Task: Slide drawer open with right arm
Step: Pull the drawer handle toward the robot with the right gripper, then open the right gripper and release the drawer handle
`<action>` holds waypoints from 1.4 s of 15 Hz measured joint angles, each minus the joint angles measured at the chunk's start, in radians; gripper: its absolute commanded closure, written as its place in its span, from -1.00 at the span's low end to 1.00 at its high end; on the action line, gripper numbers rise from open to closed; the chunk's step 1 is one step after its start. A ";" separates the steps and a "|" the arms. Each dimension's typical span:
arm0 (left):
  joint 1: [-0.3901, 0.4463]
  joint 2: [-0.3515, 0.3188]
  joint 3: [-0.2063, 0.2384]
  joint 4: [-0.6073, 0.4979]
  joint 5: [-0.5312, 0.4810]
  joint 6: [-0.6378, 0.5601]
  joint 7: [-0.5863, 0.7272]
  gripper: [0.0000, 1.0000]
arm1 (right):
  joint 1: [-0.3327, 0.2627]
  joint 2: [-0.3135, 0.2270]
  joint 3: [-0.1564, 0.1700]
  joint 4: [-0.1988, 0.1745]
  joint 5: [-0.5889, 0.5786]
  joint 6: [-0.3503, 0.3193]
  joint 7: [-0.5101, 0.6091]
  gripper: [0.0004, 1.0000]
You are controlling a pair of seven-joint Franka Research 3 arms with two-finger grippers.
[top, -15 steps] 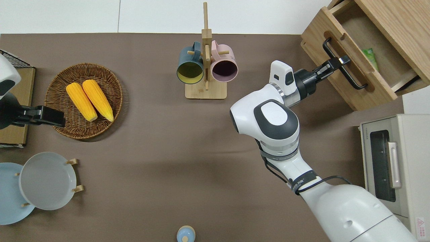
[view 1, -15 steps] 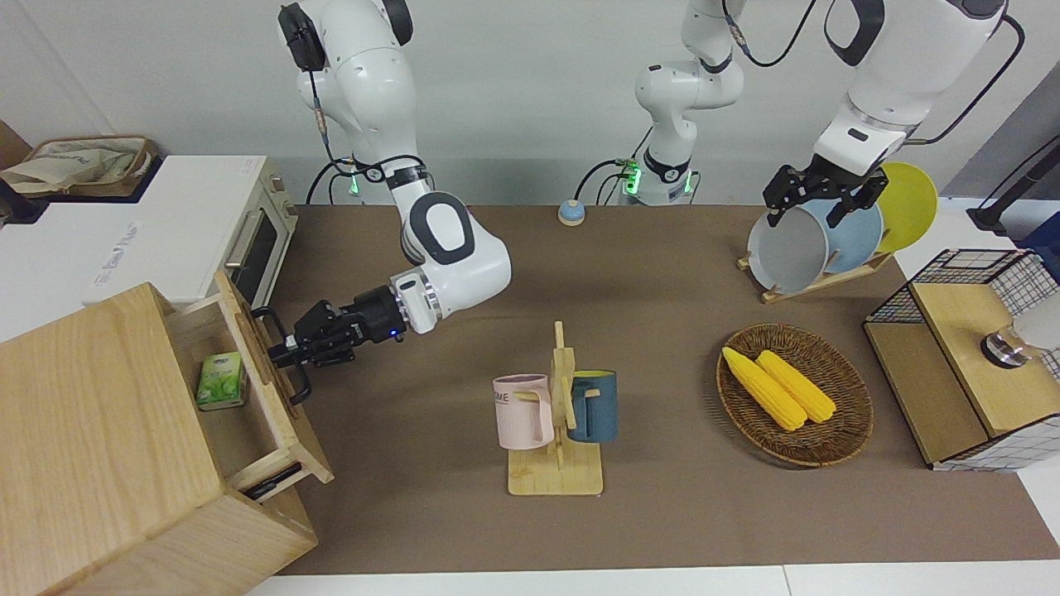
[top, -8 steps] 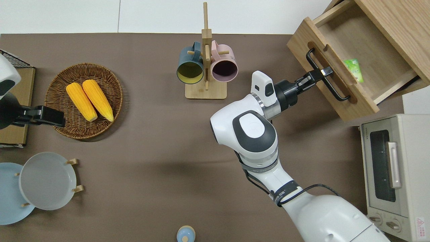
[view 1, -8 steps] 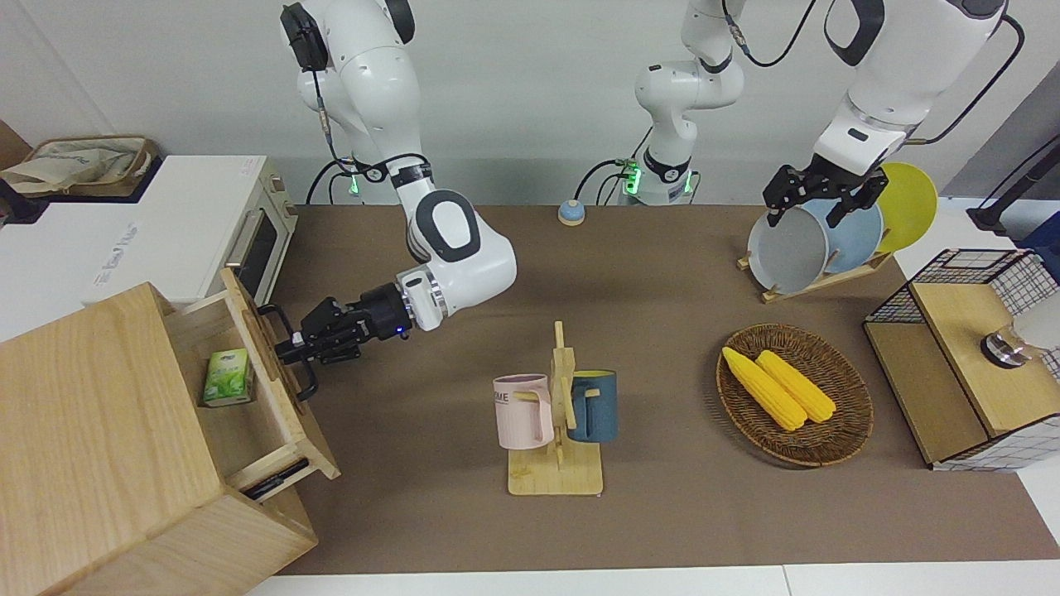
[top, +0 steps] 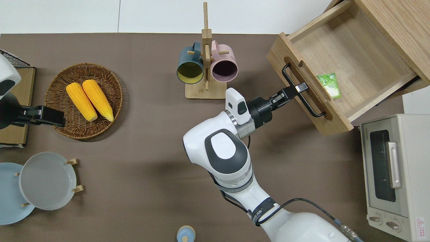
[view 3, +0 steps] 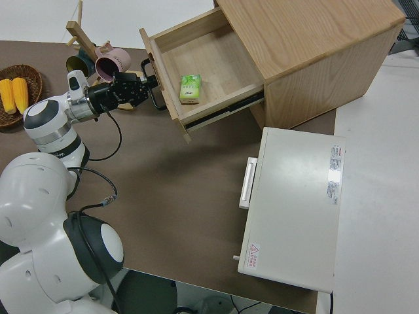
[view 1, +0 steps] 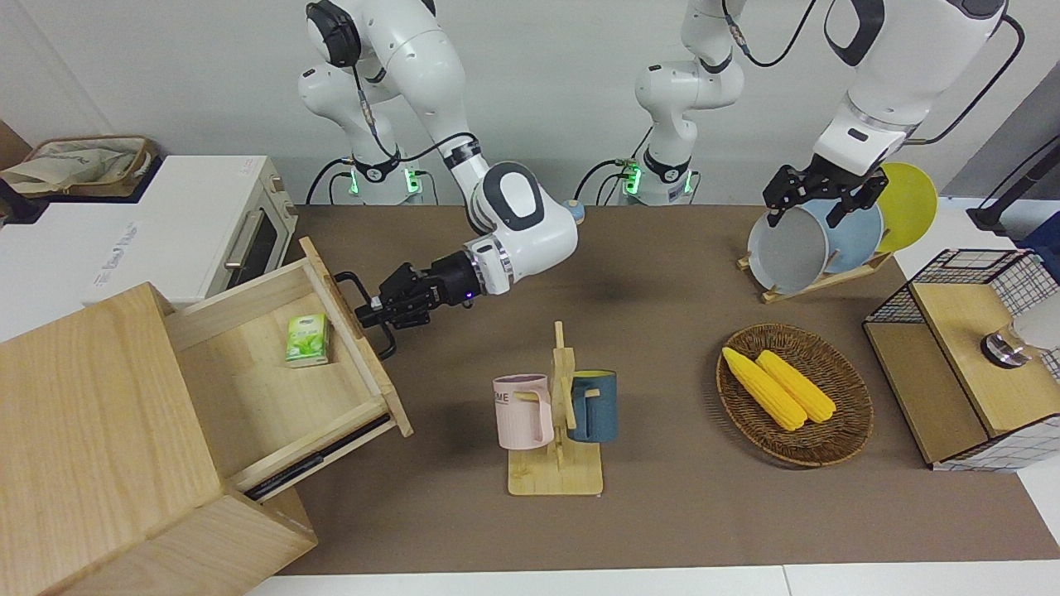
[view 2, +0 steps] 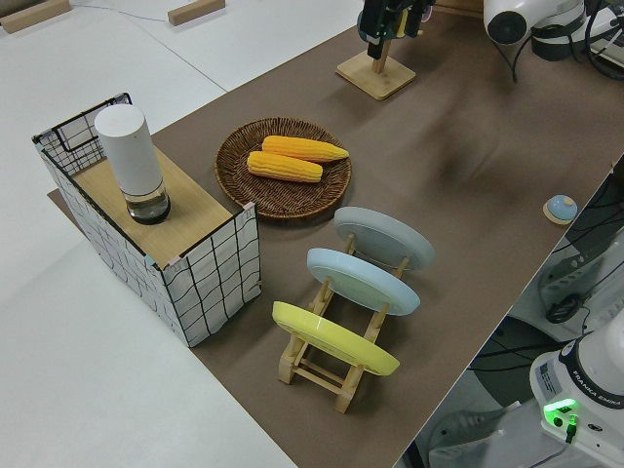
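On the table (top: 151, 141): brown mat is being lit evenly.
Drawer (top: 349, 64): is being held wide open.
Right gripper (top: 295, 90): handle (top: 302, 97) is being clamped.
Left arm: is being kept parked.

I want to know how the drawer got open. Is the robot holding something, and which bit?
Yes. The right gripper is shut on the drawer's black loop handle, around the middle of its bar. The left arm is parked.
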 measured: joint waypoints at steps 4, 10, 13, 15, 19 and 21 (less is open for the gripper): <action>0.000 0.000 0.000 0.000 0.000 0.000 0.000 -0.99 | 0.017 0.000 0.000 0.001 0.011 -0.008 0.002 1.00; 0.000 0.000 0.000 0.000 0.000 0.000 0.000 -0.99 | 0.036 0.000 0.000 0.002 0.020 -0.017 0.003 0.94; 0.000 0.000 0.000 0.000 0.000 0.000 0.000 -0.99 | 0.043 0.000 0.000 0.002 0.022 -0.019 0.003 -0.05; 0.000 0.000 0.000 0.000 0.000 0.000 0.000 -0.99 | 0.051 0.000 0.003 0.003 0.022 -0.010 0.003 -0.96; 0.000 0.000 0.000 0.000 0.000 0.000 0.000 -0.99 | 0.065 0.000 0.005 0.008 0.021 -0.002 0.003 -0.96; 0.000 0.000 0.000 0.000 0.000 0.000 0.000 -0.99 | 0.066 0.000 0.004 0.008 0.021 -0.001 0.003 -0.96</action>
